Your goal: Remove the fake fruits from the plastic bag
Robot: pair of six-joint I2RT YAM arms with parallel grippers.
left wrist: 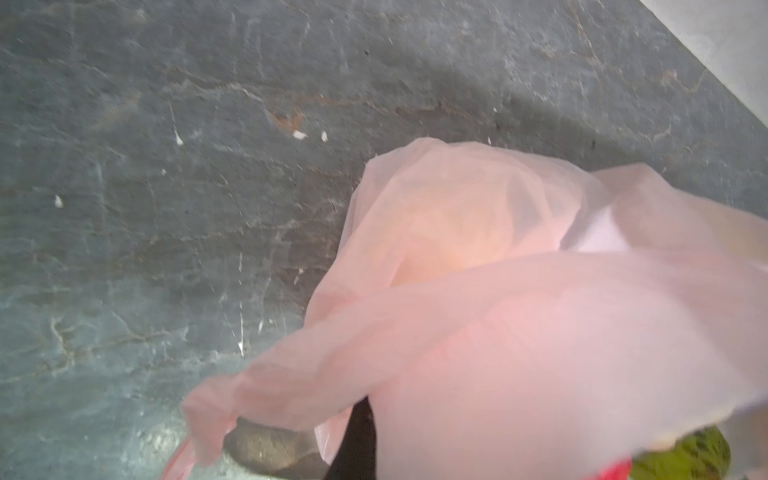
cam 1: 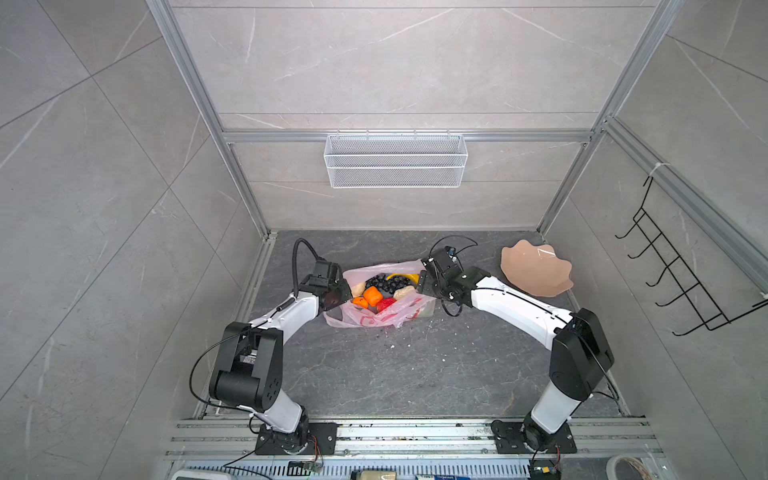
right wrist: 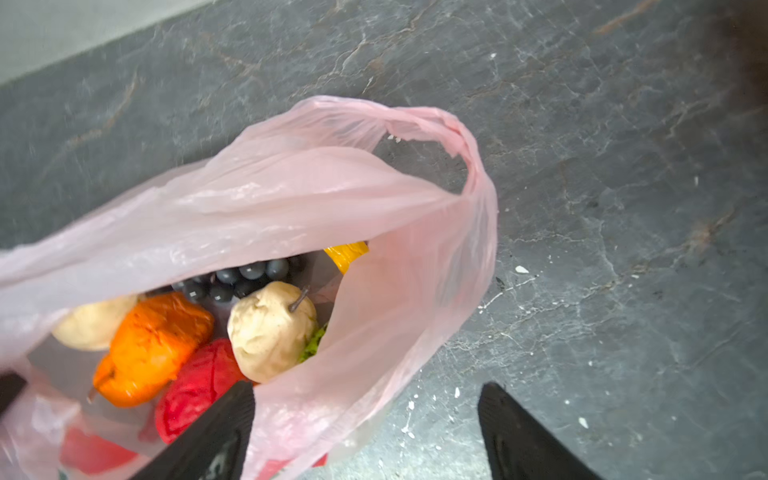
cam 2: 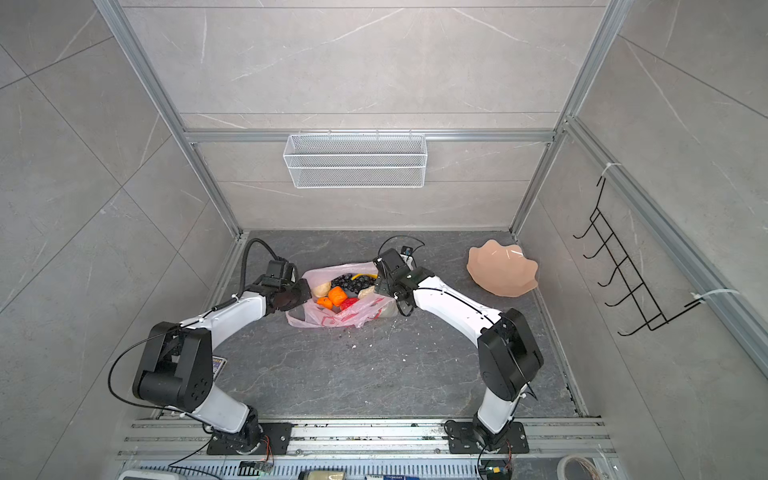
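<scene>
Inwards, low: left pincer (cam 1: 344, 293) clamped on the plastic bag (cam 1: 374, 321), right pincer (right wrist: 368, 390) apart astride its side.

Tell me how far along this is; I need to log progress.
Done: nothing; the fake fruits, red apple included, sit inside the plastic bag. In hand: left gripper seems shut on its edge, right gripper open beside it. Left: taking them all out.

The left arm (cam 1: 291, 313) and the right arm (cam 1: 515, 305) share glossy white link shells joined by bulky matte-black joint housings. Thin black cables (cam 1: 296, 259) loop beside the wrists and elbows. Each stands on a black base plate (cam 1: 509, 440) dotted with screws (cam 1: 330, 437). The right gripper (right wrist: 368, 392) has black wedge-shaped fingers (right wrist: 519, 436).
</scene>
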